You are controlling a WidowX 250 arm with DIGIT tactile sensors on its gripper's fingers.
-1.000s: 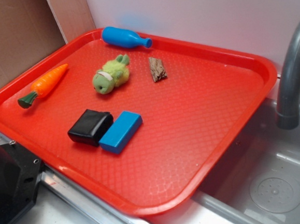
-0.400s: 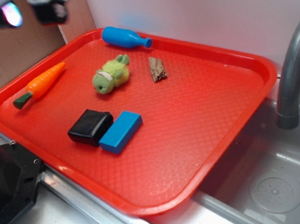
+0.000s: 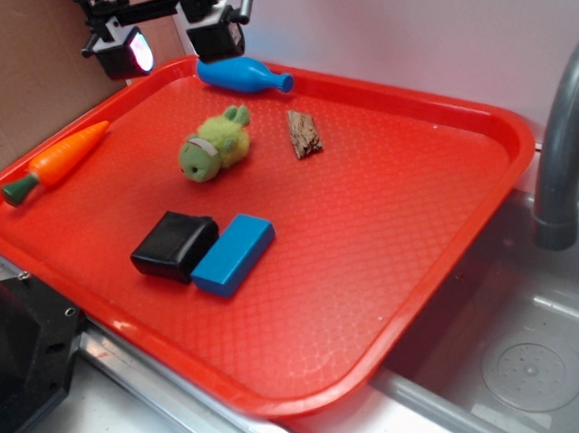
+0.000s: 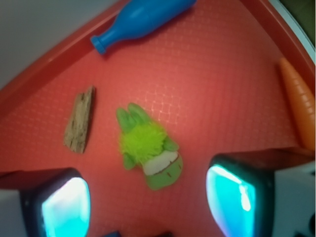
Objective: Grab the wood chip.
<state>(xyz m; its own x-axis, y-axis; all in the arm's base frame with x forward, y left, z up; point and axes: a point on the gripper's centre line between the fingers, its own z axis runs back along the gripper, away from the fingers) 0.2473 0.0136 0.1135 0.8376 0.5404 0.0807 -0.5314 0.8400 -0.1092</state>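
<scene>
Item: wood chip, flat on the red tray, just beside the green plush toy.

Jaws: spread wide, empty, raised over the tray near the green plush toy.

Relation, wrist view: chip lies left of the centre line between the jaws, above the left fingertip; its long axis runs nearly straight away from the jaws. Plush sits between the fingertips.

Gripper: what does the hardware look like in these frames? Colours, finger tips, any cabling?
The gripper is black, with two blocky black fingers whose inner faces are glossy pads glowing cyan-white, tinged pink in the exterior view. In the wrist view the pads look like rounded teal panels in black frames. A thin black cable loops beside the upper body. No markings legible.
</scene>
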